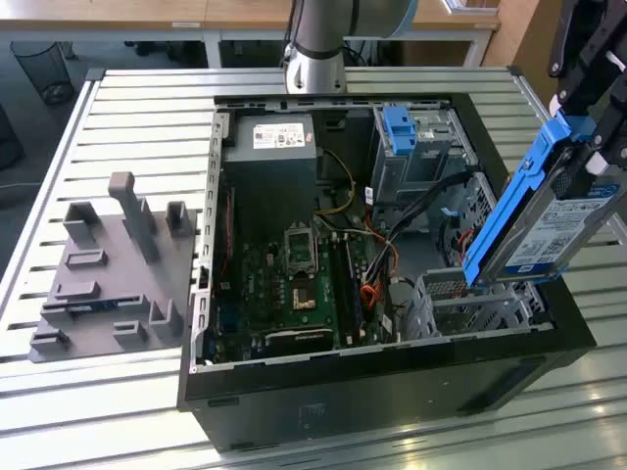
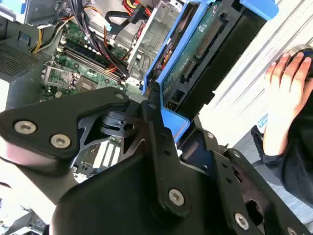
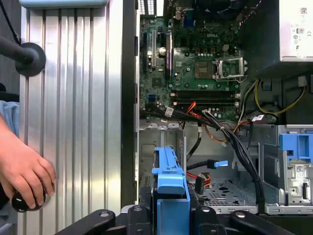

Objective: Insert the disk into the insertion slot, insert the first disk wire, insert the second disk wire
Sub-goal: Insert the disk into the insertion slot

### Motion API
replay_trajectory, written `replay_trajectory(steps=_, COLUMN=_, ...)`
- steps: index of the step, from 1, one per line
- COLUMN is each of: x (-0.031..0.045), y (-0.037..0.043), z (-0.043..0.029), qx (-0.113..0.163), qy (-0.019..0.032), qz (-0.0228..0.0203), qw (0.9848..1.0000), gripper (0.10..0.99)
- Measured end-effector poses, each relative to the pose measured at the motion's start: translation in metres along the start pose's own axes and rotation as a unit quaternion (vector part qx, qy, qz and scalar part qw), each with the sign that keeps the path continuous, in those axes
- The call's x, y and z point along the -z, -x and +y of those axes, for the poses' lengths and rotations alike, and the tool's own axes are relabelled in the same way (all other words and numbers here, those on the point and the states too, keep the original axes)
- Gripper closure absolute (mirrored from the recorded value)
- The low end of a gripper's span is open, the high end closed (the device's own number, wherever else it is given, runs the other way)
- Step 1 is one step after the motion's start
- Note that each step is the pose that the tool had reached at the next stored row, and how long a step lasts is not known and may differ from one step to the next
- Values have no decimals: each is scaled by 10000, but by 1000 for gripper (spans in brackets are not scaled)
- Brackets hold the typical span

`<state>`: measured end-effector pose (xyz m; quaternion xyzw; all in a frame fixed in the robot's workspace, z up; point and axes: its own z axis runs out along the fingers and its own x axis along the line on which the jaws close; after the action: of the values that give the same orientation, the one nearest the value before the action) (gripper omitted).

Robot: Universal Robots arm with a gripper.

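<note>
At the exterior view's left a grey block (image 1: 108,269) with posts lies on the slatted table (image 1: 147,127). Beside it stands the open computer case (image 1: 392,392), its circuit board (image 1: 294,284) bare. In the case's right corner sits the slot (image 1: 460,299). Over it the disk (image 1: 549,225) hangs tilted, its lower end nearest the slot, clamped in the closed pincer (image 3: 171,218).
</note>
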<state>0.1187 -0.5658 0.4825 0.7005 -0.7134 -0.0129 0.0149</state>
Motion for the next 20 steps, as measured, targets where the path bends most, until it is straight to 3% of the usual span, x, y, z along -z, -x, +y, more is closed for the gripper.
replay_trajectory(steps=11, x=-22, y=-1, z=57, qx=0, qy=-10, qz=-3, qw=10000, gripper=722)
replay_trajectory(steps=20, x=-82, y=-1, z=97, qx=3, qy=-50, qz=-69, qw=10000, gripper=722)
